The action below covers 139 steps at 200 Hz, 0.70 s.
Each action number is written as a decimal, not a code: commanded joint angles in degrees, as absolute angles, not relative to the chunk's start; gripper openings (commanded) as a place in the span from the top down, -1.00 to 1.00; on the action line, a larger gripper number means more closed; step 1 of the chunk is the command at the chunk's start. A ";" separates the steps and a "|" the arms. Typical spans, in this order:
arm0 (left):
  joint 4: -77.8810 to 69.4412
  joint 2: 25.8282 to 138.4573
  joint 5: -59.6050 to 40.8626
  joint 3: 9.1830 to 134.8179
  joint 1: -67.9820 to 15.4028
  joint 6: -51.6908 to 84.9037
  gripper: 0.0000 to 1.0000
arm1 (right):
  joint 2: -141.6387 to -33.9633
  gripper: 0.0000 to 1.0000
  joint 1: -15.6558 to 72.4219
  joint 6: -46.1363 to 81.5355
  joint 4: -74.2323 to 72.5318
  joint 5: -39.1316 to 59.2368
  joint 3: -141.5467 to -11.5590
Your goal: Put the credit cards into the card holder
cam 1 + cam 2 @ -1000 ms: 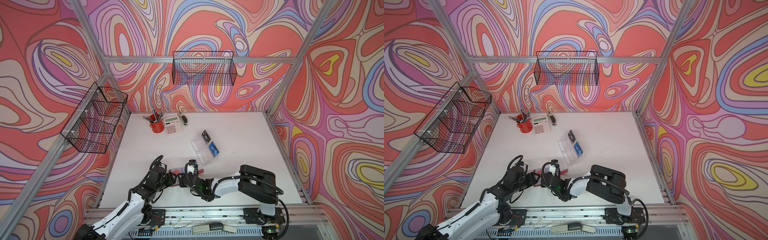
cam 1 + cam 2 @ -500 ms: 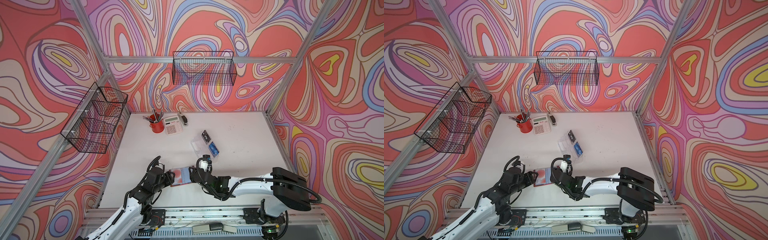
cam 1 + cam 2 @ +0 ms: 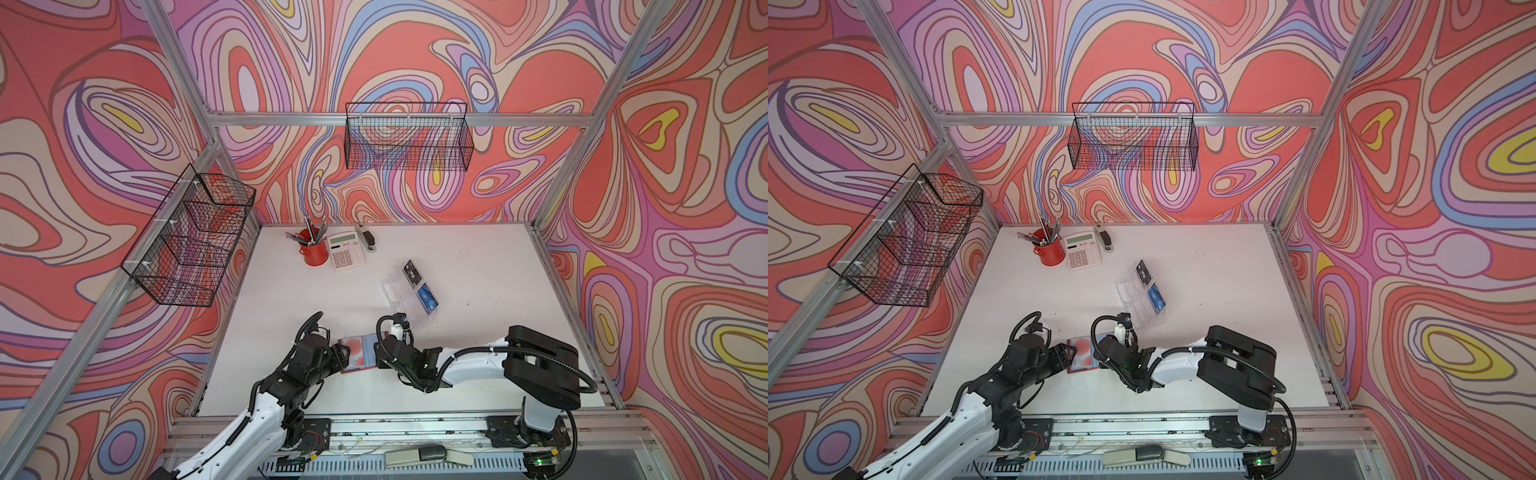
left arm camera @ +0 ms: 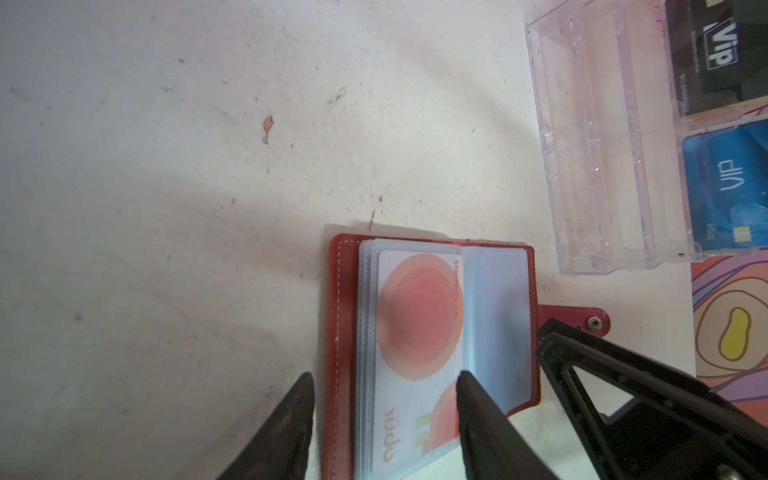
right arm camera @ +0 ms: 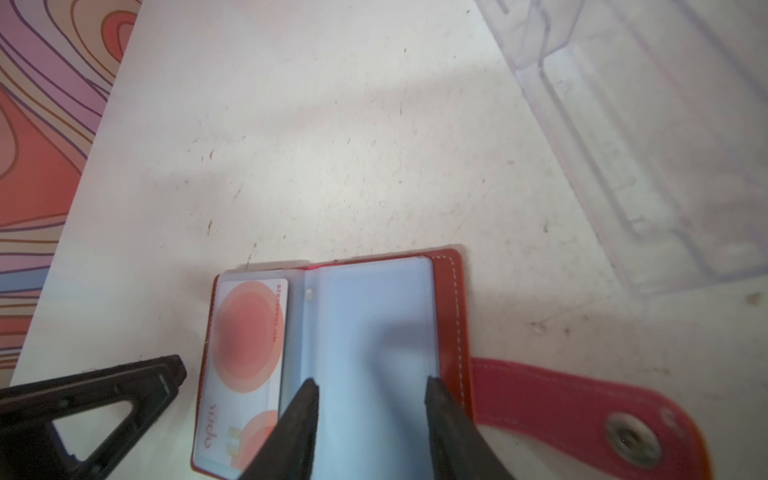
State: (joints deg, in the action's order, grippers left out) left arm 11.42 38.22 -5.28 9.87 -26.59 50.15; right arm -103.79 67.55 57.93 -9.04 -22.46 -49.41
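Card holder (image 3: 357,353) lies open & flat at the near side of the tabletop (image 3: 478,270), btwn my two arms, snap strap (image 5: 582,407) trailing off to the right. One white-and-orange card (image 4: 415,324) sits in the left-page sleeve; the right-page sleeve looks empty.

My left pincer (image 4: 382,378) has its jaws apart, straddling the holder's left half: one tip just outside the red cover, the other down near the spine. That's hovering rather than gripping, I'd say. My right pincer (image 5: 372,381) is parted too, both tips over the empty right sleeve, no card in it. Can't tell if they touch the plastic.

Black VIP card (image 3: 411,274) & blue VIP card (image 3: 428,297) sit in the clear acrylic stand (image 4: 590,145), farther back & a bit right of the holder.

Step, as I read it: holder opened, one card in, second to fetch. Next: right pincer stays at the holder & closes there. Thin card, slick sleeve, so it needs a shallow, well-aligned slide-in.
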 commanded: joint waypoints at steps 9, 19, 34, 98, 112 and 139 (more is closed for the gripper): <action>14.14 39.74 -1.97 10.67 -26.71 52.24 -0.13 | -104.98 0.12 67.15 58.87 -6.47 -23.07 -50.59; 14.63 40.43 -0.78 10.83 -26.69 53.31 -0.12 | -105.43 0.12 67.10 59.17 -6.13 -23.06 -50.56; 17.41 41.57 -0.23 11.97 -26.68 55.19 -0.12 | -106.14 0.13 67.14 59.58 -5.12 -22.88 -50.83; 11.31 49.46 -7.09 13.25 -26.63 55.34 -0.12 | -107.31 0.30 67.14 63.46 -7.09 -22.51 -46.42; 8.07 51.28 -10.40 13.11 -26.65 56.41 -0.12 | -107.45 0.32 67.16 64.15 -8.38 -22.56 -45.27; 5.27 53.33 -15.86 14.51 -26.63 57.94 -0.12 | -108.11 0.38 67.24 65.19 -12.38 -20.79 -42.55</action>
State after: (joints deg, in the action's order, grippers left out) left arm 6.74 51.35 -8.19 13.63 -26.46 55.35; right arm -104.95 67.20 62.35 -13.37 -24.08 -46.59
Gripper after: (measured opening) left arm 0.560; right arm 0.319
